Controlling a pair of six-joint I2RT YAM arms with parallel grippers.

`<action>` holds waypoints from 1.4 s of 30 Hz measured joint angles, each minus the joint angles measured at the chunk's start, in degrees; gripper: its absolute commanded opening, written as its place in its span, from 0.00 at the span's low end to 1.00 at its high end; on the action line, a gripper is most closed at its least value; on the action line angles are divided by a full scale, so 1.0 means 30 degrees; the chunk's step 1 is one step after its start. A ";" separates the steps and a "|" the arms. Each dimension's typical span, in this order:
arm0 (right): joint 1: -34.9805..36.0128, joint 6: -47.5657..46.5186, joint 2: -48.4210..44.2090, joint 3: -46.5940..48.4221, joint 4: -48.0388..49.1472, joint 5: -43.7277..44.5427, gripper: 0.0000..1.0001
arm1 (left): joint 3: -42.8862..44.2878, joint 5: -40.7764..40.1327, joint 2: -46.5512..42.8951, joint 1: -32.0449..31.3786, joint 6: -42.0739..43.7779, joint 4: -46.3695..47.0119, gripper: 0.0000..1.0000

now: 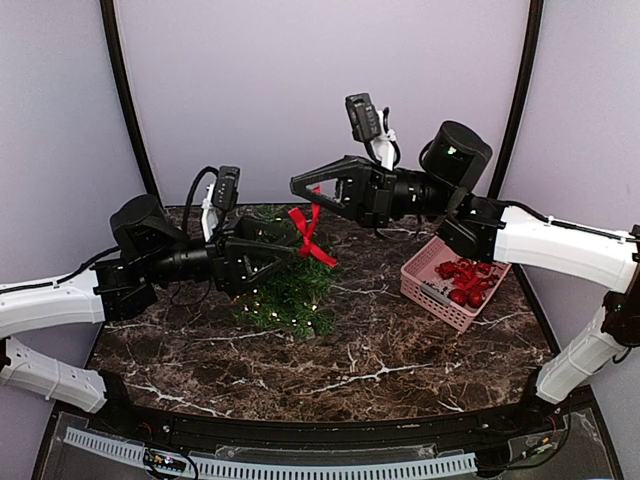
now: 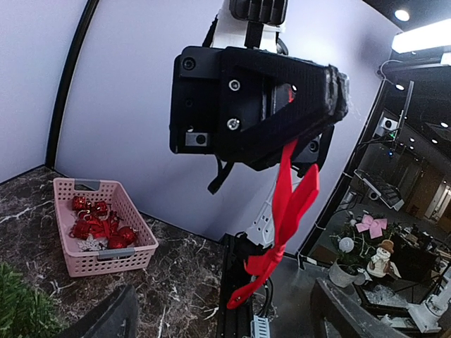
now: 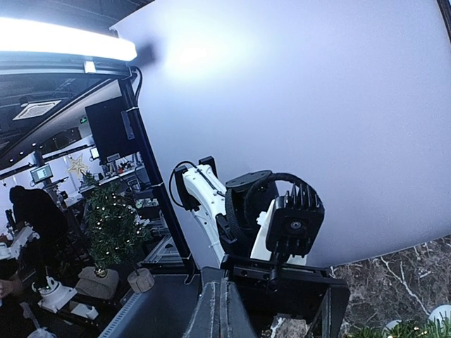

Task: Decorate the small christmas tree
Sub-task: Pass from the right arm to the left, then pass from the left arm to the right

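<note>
The small christmas tree (image 1: 293, 292), dark green with tiny white lights, stands left of centre on the marble table; a bit of it shows in the left wrist view (image 2: 17, 310). My right gripper (image 1: 298, 184) hovers above the tree top, shut on a red ribbon bow (image 1: 311, 236) that hangs from its tips. In the left wrist view the bow (image 2: 285, 211) dangles below the right gripper (image 2: 282, 95). The right wrist view shows its fingers (image 3: 227, 310) pressed together; the bow is hidden there. My left gripper (image 1: 280, 265) is open and empty, at the tree's upper left side, its fingers (image 2: 106, 317) wide apart.
A pink plastic basket (image 1: 425, 285) of red ornaments sits at the right on the marble table (image 1: 380, 370); it also shows in the left wrist view (image 2: 137, 229). Black frame posts (image 1: 130, 120) and grey walls close the back. Another lit tree (image 3: 109, 225) stands outside the cell.
</note>
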 measured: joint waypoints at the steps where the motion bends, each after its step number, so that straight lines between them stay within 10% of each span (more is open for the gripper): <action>1: 0.0029 0.0015 0.0000 0.0000 0.0066 -0.0015 0.00 | 0.0095 0.0138 0.0211 -0.0073 0.0000 0.0211 0.83; 7: 0.0124 0.0291 -0.0007 0.0000 0.0554 -0.0109 0.00 | 0.0663 0.0816 0.1311 -0.0423 0.0022 0.1086 0.66; 16: 0.0160 0.0146 -0.0080 -0.0044 0.0510 0.0364 0.00 | 0.0962 0.1370 0.1960 -0.0816 -0.0051 0.1705 0.02; 19: 0.0182 -0.0189 -0.0590 -0.0707 0.0189 0.1530 0.08 | 0.0954 0.1260 0.1887 -0.0816 0.0051 0.1814 0.00; 22: 0.0036 -0.0313 -0.1654 -0.2120 -0.0146 0.2885 0.56 | 0.0692 0.0736 0.1290 -0.0809 0.0146 0.1457 0.00; 24: -0.0146 -0.0423 -0.2470 -0.3082 -0.0503 0.3665 0.70 | 0.0612 0.0168 0.0576 -0.0816 0.0510 0.0401 0.00; 42: 0.0117 -0.5238 -0.3832 -0.1727 -1.4032 0.3905 0.67 | 0.4845 0.3140 0.2157 -0.0998 0.5901 -1.6145 0.00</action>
